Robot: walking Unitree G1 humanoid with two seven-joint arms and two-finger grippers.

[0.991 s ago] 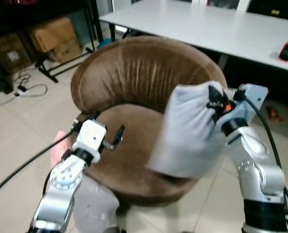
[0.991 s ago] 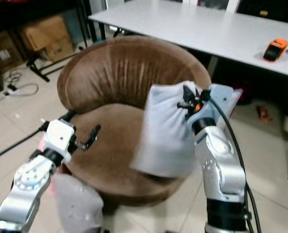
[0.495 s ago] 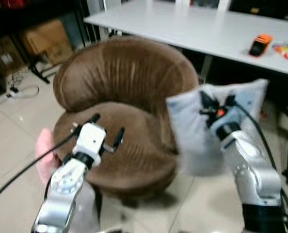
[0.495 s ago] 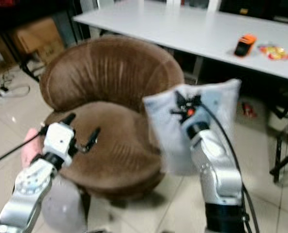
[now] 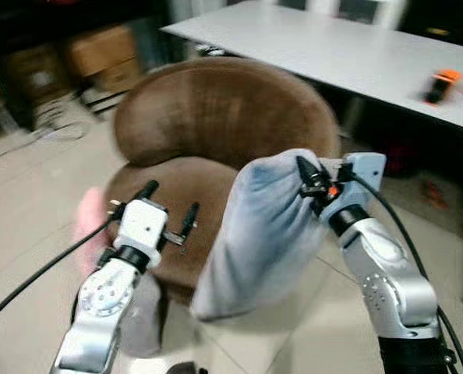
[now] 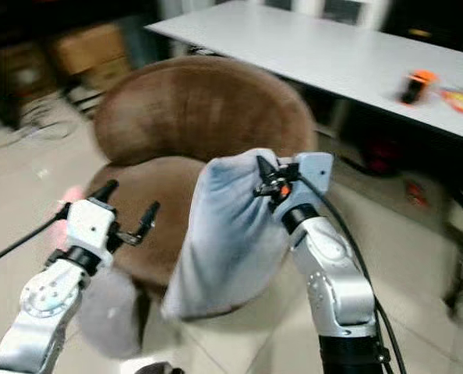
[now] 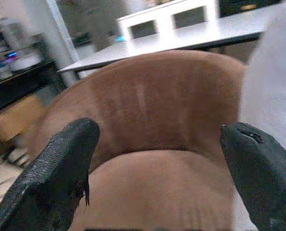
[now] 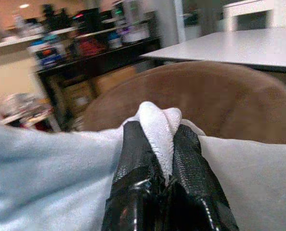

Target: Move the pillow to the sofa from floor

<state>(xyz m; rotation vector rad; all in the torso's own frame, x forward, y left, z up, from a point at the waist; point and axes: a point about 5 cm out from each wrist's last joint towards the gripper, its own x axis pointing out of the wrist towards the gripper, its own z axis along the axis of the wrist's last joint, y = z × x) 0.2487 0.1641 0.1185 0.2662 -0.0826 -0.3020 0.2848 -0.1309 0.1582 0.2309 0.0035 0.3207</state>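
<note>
The right pincer [image 6: 269,181] is clamping a bunched edge of the pillow [image 6: 224,234], so the cushion is hanging free of the floor and draping at about 7 o'clock from the grip, in front of the sofa [image 5: 216,117] seat edge. The left pincer [image 5: 167,209] is hovering released above the seat at 9 o'clock of the pillow, probably kept spread to steady or receive it. A white surface [image 5: 333,47] is standing at 12 o'clock behind the sofa.
</note>
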